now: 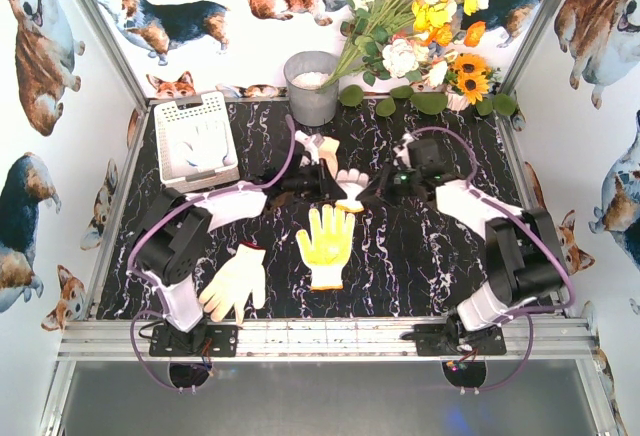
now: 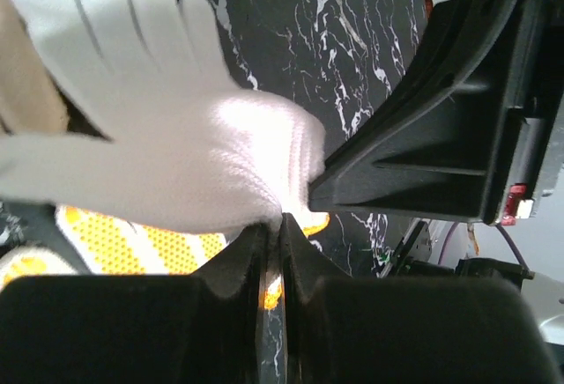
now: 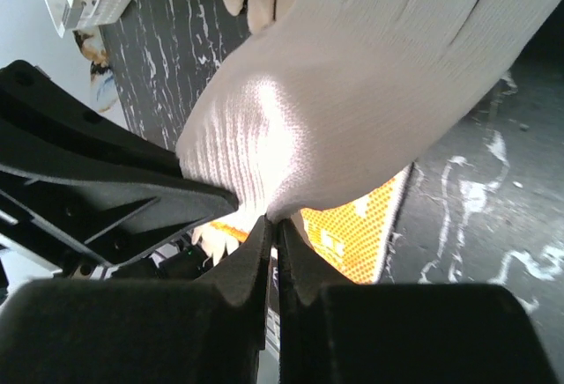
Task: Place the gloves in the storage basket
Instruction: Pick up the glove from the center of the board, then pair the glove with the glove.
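A white glove [image 1: 351,187] with an orange cuff hangs just above the middle of the black marble table, over the fingertips of a yellow glove [image 1: 325,244]. My left gripper [image 1: 337,191] and my right gripper [image 1: 366,194] meet at it from either side. Each is shut, pinching the knit fabric at the cuff end. In the left wrist view the white glove [image 2: 176,155] bulges above my pinched left gripper [image 2: 282,222]. The right wrist view has the glove [image 3: 352,93] above my right gripper [image 3: 275,224]. The storage basket [image 1: 165,146] stands at the back left with a white glove [image 1: 203,143] inside.
Another white glove [image 1: 235,281] lies near the left arm's base. A cream glove [image 1: 320,146] lies just behind the grippers. A grey metal bucket [image 1: 312,86] and a bunch of artificial flowers [image 1: 420,26] stand at the back wall.
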Controlling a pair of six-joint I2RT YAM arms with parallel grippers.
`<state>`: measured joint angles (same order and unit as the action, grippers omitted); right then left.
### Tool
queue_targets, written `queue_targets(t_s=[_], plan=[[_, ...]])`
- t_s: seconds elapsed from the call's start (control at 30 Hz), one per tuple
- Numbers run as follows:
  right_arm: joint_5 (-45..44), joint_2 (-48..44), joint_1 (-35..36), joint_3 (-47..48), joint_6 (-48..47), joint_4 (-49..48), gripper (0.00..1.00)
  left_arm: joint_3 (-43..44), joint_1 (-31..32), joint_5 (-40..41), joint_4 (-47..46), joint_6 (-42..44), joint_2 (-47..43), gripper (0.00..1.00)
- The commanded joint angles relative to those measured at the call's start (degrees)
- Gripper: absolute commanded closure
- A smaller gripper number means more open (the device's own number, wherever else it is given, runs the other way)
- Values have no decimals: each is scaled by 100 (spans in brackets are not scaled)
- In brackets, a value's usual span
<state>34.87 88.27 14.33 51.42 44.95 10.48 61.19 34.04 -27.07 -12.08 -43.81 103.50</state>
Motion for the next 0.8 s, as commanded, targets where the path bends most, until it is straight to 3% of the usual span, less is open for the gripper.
queue_targets(t_s=[0.0, 0.5, 0.77], plan=[[171, 218, 362, 509, 49, -216, 100, -285, -186, -127, 113, 187, -518, 100], [-203, 82, 1019, 443, -71, 274, 100, -1476, -252, -236, 247, 91, -1519, 100], [-599, -304, 1122, 503, -171, 689, 100, -1584, -249, -321, 284, 30, -1702, 100]])
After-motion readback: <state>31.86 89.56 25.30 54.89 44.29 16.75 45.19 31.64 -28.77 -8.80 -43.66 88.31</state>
